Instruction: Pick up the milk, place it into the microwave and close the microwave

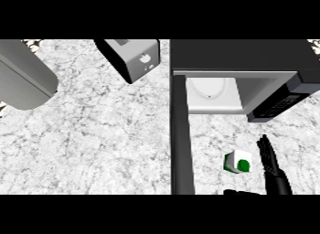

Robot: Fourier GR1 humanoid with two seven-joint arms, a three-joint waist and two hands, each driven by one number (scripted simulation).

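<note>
At the near edge the right robot hand (270, 160) comes in with its fingers straight and pointing away, open and holding nothing. A dark shape (241, 192) at the very edge below it is probably its thumb, though that cannot be told for sure. The left robot hand does not show. The milk (238, 163), a small white carton with green marks, stands on the counter (95, 137) just left of those fingers, between them and the microwave's open door (180, 137), which juts toward the near side. The microwave (257, 59) sits far right, its pale cavity (213, 93) open. This looks like the pick-up step, grasp not yet made. Next the fingers and thumb must close round the carton, then lift it and carry it far into the cavity.
</note>
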